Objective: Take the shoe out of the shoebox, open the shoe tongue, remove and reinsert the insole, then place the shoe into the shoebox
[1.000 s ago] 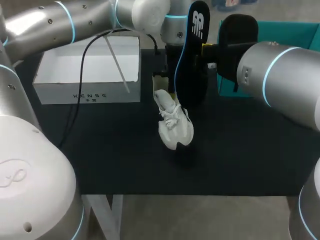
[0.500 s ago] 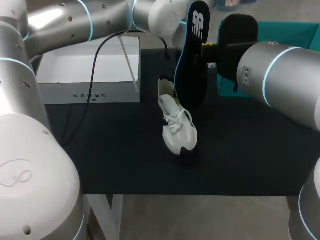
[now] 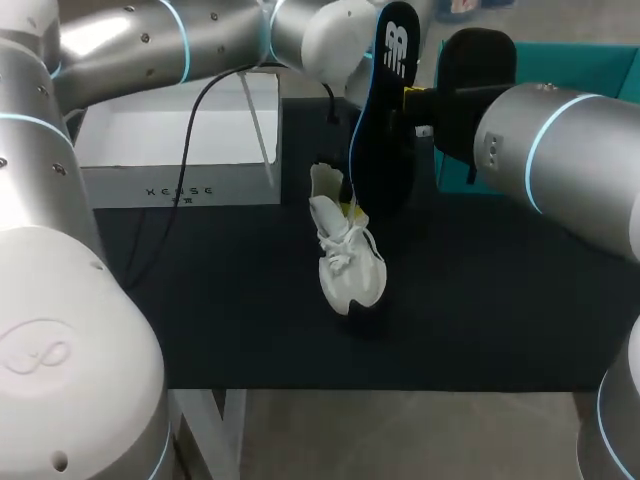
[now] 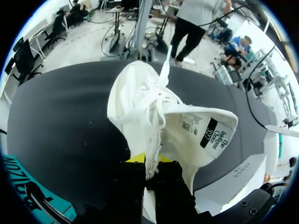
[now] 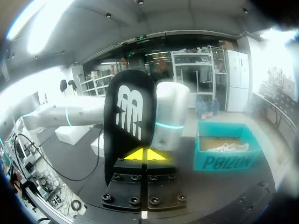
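White fabric, soft and loose-sided: that is the shoe [image 3: 348, 262]. It is in the middle of the black desk [image 3: 480, 300], with the toe pointing near and the opening tipped up toward the far side. You cannot tell from here whether the toe rests on the desk or hangs just above it.

Expect the shoe to be light. It will probably sag and swing from whatever single edge you hold, and the laces [image 4: 156, 100] hang loose and could snag.

Well behind the toe, your left end effector [image 4: 150, 159] is clamped on the thin edge of the shoe's opening, beside the tongue [image 4: 201, 130], which is folded out flat. That edge is only fabric and will likely stretch or slip under load. The firmer heel collar or the sole edge would probably be a steadier place to hold while the shoe takes a push from above.

Farther back and slightly right, the black insole [image 3: 385, 120] stands upright in the air above the shoe's far end. Your right end effector [image 5: 147, 155] is closed on it near its middle. It looks like thin foam, so it is probably bendy and likely to buckle if driven in end-first. A hold closer to the leading end would probably keep it stiffer as it goes in.

At the far left, the white shoebox [image 3: 120, 185] sits open, well apart from the shoe.
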Controlling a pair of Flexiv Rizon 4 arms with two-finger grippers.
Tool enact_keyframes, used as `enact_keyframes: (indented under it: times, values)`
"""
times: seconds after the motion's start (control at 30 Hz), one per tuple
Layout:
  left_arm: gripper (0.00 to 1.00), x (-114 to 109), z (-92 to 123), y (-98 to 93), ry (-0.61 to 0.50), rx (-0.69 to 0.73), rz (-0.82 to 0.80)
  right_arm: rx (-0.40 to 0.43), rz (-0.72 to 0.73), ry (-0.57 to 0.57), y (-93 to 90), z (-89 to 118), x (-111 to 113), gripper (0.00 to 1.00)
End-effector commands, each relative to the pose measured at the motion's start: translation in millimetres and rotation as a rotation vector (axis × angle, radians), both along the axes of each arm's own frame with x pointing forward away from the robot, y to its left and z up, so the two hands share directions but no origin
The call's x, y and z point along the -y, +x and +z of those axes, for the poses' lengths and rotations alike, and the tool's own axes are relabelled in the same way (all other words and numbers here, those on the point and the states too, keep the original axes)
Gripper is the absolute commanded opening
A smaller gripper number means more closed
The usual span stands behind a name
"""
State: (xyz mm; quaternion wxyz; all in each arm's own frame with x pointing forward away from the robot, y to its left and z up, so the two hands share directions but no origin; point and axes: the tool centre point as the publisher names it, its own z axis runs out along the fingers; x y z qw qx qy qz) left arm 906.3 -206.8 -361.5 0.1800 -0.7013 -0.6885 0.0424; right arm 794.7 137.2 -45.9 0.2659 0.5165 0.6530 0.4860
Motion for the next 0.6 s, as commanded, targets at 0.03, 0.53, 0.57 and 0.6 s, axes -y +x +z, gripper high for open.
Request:
enact_keyframes:
  times: [0.03,0.53,0.57,0.6]
  values:
    - [0.00,6.4,-14.1,-2.3,0.037,0.017,-0.016,-0.001,0.002,0.001,0.0,-0.6,0.6,0.00]
    - [1.00,15.8,-6.2,-1.9,-0.053,-0.003,0.079,-0.001,0.002,0.001,0.0,-0.6,0.6,0.00]
    - [1.00,15.0,-1.8,-1.3,-0.072,-0.011,0.090,-0.001,0.002,0.001,0.0,-0.6,0.6,0.00]
    - [1.00,14.2,2.5,-0.3,-0.093,-0.010,0.109,-0.001,0.002,0.001,0.0,-0.6,0.6,0.00]
